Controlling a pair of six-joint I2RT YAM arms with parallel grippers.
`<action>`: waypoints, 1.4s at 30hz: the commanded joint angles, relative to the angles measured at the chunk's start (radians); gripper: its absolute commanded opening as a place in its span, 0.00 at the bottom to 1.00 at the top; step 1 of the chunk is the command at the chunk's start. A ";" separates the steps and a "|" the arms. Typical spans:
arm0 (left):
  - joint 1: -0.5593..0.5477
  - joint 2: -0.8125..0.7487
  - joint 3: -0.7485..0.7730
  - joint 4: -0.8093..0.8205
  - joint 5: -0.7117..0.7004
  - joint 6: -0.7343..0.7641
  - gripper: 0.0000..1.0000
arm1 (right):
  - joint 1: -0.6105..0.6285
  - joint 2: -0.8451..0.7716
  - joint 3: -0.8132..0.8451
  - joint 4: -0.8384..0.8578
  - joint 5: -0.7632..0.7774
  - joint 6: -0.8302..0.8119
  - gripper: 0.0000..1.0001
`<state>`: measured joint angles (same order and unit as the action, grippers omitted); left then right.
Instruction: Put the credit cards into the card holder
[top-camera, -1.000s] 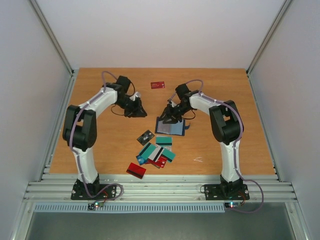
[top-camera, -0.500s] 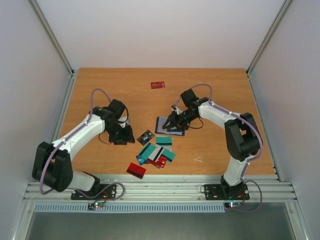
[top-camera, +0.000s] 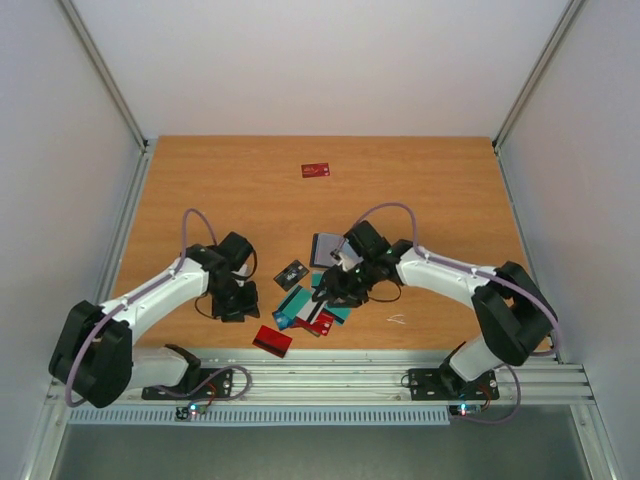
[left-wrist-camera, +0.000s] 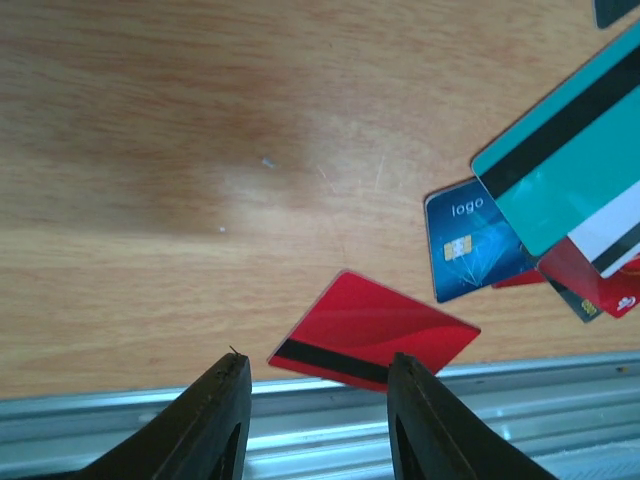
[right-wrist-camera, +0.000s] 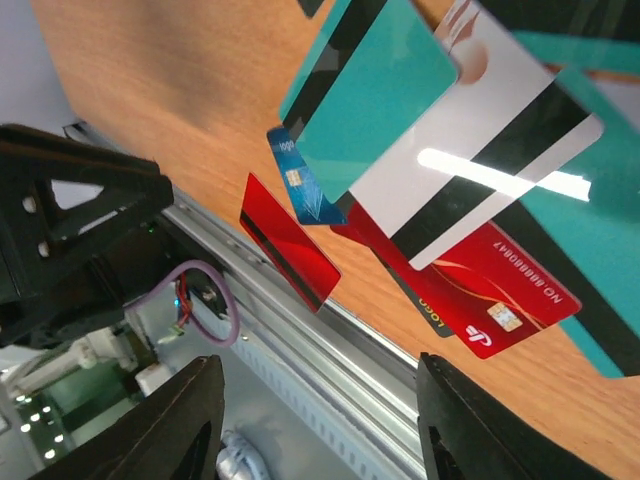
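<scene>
Gone from the card holder, now above the credit cards just nearward of it: right gripper, half open, empty, likely choosing one. Nearward-left, left gripper likewise parted, empty, facing the red card

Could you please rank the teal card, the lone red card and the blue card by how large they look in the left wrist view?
1. Teal card, though the picture's edge crops it.
2. Lone red card.
3. Blue card, partly under the teal one.
</scene>
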<state>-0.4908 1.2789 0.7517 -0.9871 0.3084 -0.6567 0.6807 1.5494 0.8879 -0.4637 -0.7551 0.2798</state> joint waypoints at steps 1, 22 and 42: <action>-0.003 -0.042 -0.061 0.106 -0.025 -0.073 0.40 | 0.100 -0.089 -0.084 0.132 0.144 0.175 0.57; -0.003 -0.049 -0.154 0.185 0.046 -0.072 0.29 | 0.573 0.092 -0.129 0.544 0.592 0.634 0.71; -0.005 0.065 -0.210 0.256 0.170 -0.110 0.28 | 0.629 0.245 -0.168 0.755 0.700 0.805 0.64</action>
<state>-0.4923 1.3293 0.5701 -0.7712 0.4500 -0.7498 1.3132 1.7645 0.7349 0.2356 -0.1505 1.0595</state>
